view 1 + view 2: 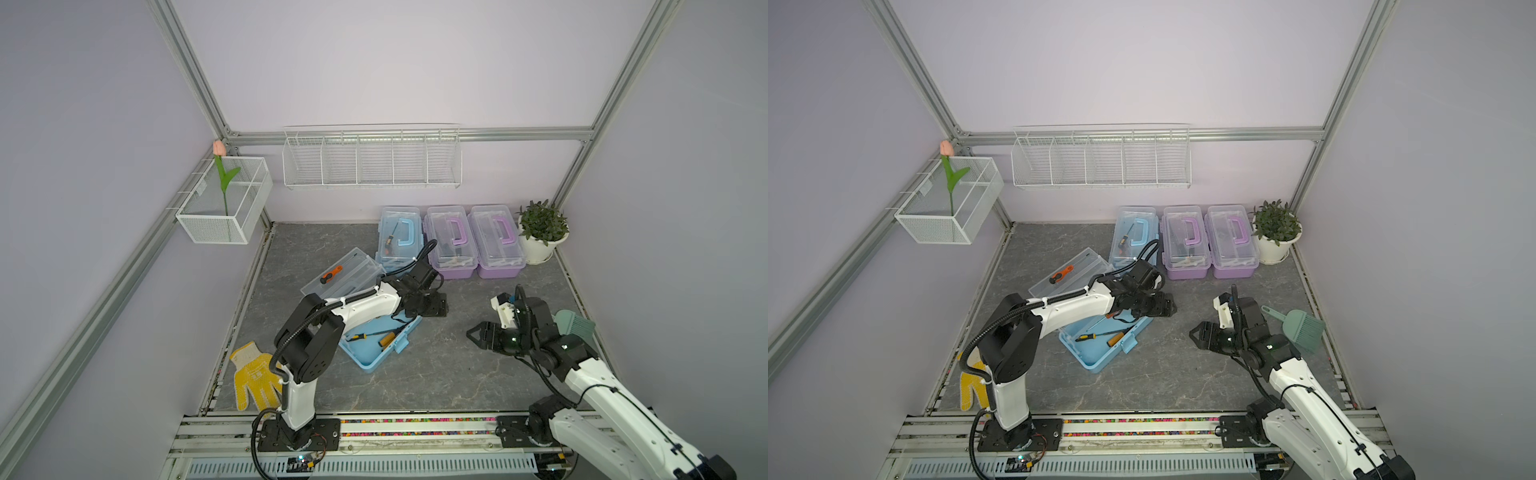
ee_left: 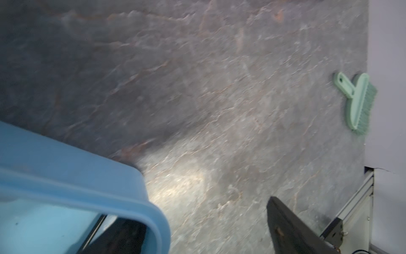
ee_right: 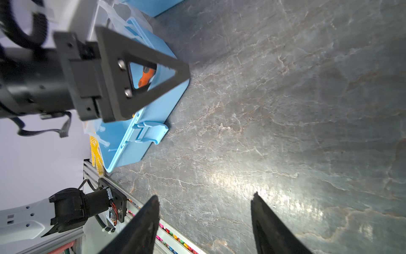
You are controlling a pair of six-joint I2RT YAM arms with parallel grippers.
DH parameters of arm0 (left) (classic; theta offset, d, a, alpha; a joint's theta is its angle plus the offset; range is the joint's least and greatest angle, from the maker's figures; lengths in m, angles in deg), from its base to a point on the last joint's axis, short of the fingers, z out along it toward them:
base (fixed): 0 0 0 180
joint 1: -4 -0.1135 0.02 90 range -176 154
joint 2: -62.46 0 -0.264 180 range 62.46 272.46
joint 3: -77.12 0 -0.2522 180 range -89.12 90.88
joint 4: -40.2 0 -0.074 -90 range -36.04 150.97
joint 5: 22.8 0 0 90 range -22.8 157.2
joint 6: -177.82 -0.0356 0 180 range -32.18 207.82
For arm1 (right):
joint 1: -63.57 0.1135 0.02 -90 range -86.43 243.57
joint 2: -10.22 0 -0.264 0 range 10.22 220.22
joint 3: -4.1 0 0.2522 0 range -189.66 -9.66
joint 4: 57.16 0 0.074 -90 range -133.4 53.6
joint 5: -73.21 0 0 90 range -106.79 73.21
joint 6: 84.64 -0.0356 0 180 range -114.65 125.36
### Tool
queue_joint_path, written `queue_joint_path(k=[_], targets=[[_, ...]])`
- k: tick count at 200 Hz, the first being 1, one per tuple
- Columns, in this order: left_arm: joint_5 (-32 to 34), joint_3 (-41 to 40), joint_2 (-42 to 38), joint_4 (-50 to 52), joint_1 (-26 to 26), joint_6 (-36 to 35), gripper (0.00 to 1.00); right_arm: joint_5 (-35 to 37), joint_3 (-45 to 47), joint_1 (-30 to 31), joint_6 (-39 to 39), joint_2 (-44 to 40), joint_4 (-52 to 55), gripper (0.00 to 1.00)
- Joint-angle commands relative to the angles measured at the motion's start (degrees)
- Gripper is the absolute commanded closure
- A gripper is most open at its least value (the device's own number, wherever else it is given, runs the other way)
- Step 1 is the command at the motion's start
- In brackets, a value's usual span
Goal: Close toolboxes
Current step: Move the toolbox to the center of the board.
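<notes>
Four toolboxes are sitting on the grey tabletop [image 1: 436,374] in both top views. Three are standing in a row right of centre by the back wall, clear lids down: a closed blue box [image 1: 398,239], a middle purple box [image 1: 451,245] and an end purple box [image 1: 496,243]. The open blue box [image 1: 376,361] is lying at centre, its clear lid [image 1: 340,274] tipped back toward the upper left, with tools showing inside. The left gripper [image 1: 434,306] is hovering with jaws spread at its upper right corner. The right gripper [image 3: 204,195] is gaping over bare tabletop.
</notes>
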Motion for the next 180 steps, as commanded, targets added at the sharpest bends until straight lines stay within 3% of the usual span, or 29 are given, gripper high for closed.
queue_joint_path(k=[1,38,49,89,124,154,180], targets=[[-2.11,6.33,4.25,-6.31,1.30,3.00,0.14,1.47,1.04,0.05,-1.85,-1.64,0.89,0.33],[-2.79,11.71,6.97,-5.89,1.55,2.80,0.08,6.13,1.03,4.96,-5.51,-4.35,1.64,0.33],[-2.73,10.04,4.99,-6.00,1.64,2.23,0.00,8.15,1.49,6.99,-7.33,-4.57,0.17,0.33],[1.82,4.26,-5.96,0.90,1.82,-4.16,0.01,12.12,0.73,14.95,-11.37,3.67,-9.81,0.33],[9.95,3.23,-18.32,13.58,1.74,-10.73,0.01,15.72,-7.47,20.96,-9.70,18.48,-13.65,0.33],[30.56,-2.40,-32.33,31.01,0.65,-9.41,0.00,17.00,-11.67,22.34,-7.71,26.95,-13.83,0.45],[23.88,-17.71,-48.40,27.91,-7.45,-8.76,0.01,19.07,-14.13,23.13,-6.41,30.59,-10.06,0.54]])
